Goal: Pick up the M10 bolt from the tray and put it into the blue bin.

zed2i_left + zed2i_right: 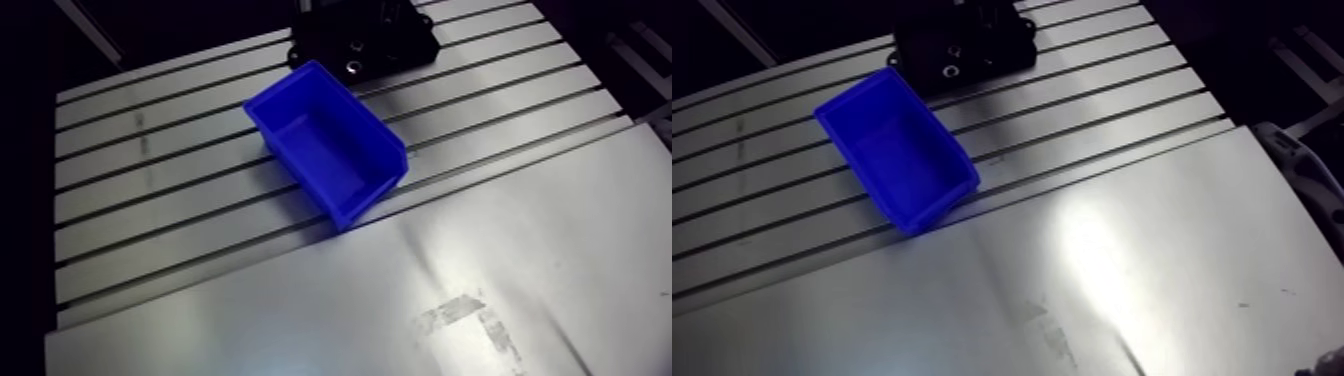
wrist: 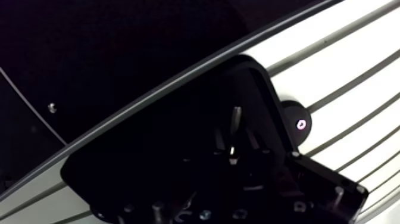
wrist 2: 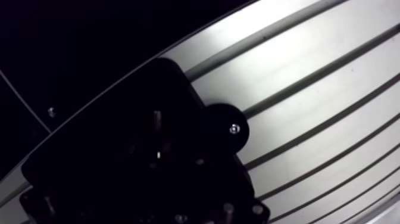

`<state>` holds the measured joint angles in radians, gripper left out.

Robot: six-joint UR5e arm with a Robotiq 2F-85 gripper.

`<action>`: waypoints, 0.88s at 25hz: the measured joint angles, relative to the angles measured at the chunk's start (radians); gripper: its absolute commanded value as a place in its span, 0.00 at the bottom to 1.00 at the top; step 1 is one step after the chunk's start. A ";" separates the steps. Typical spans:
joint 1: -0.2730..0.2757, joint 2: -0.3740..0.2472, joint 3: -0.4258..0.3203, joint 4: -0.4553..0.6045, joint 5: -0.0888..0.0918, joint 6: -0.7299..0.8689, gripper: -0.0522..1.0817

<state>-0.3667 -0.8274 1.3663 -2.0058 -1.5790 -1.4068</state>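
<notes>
Though due for blue bin [image 1: 290, 92], lists bolt [image 2: 237, 122] upright in far tray [image 2: 119, 173], unpicked. Shows it empty. Cannot tell gripper [image 1: 352, 12] state.

tray [image 1: 360, 45]: cut off by the top edge in the arm view; only its near black part shows, contents unreadable there.
tray interior: almost black in the wrist view; a few pale specks of hardware low in it, too dim to name.
bolt [image 2: 236, 122]: a slim upright shaft standing in the tray; head, thread and size too dark to tell.
round black knob [image 2: 296, 123]: just beside the tray, partly behind its rim, with one bright dot; what it is cannot be told.
blue bin [image 1: 325, 150]: inner floor in soft shadow, fine detail lost.
tabletop [image 1: 150, 150]: cut off at the near edge.
pale patch [image 1: 470, 325]: blurred mark on the smooth sheet, nature unclear.
</notes>
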 measured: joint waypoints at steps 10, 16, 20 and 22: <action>0.001 0.000 0.002 -0.001 0.000 0.001 0.74; 0.001 0.000 0.005 -0.022 0.000 0.000 0.76; 0.002 0.000 0.006 -0.037 0.000 0.000 0.78; 0.001 0.000 0.007 -0.041 0.000 0.000 0.79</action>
<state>-0.3652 -0.8274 1.3734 -2.0464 -1.5792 -1.4073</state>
